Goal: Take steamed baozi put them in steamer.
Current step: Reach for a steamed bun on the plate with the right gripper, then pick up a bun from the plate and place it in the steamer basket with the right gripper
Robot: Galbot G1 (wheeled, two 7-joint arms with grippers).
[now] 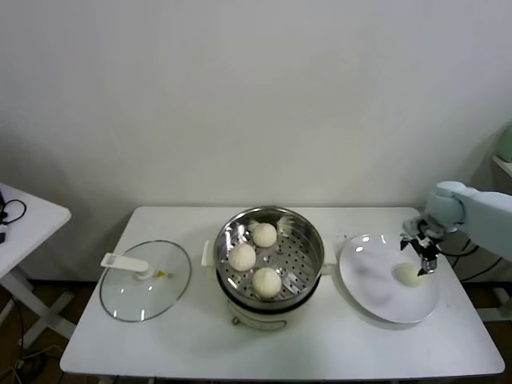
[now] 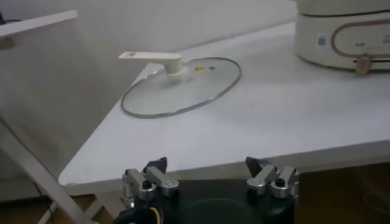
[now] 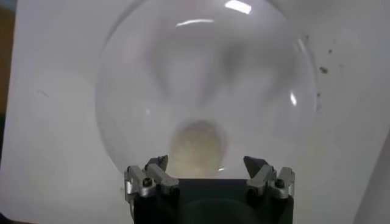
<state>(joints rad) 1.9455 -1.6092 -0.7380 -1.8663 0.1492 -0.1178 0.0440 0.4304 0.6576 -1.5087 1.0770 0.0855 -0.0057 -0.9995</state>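
From the head view, a white table holds the steamer at its centre, a shiny perforated basket on a white pot base. Three steamed baozi sit inside it. A fourth bun lies on the white plate just right of the steamer. The right gripper hangs directly above that bun, fingers spread. A glass lid rests flat to the steamer's left.

In the left wrist view, the left gripper sits parked below the table edge, its fingers released and holding nothing, with the lid and pot base beyond.

In the right wrist view, the right gripper hovers over the plate, fingers apart on either side of the bun, not gripping it.
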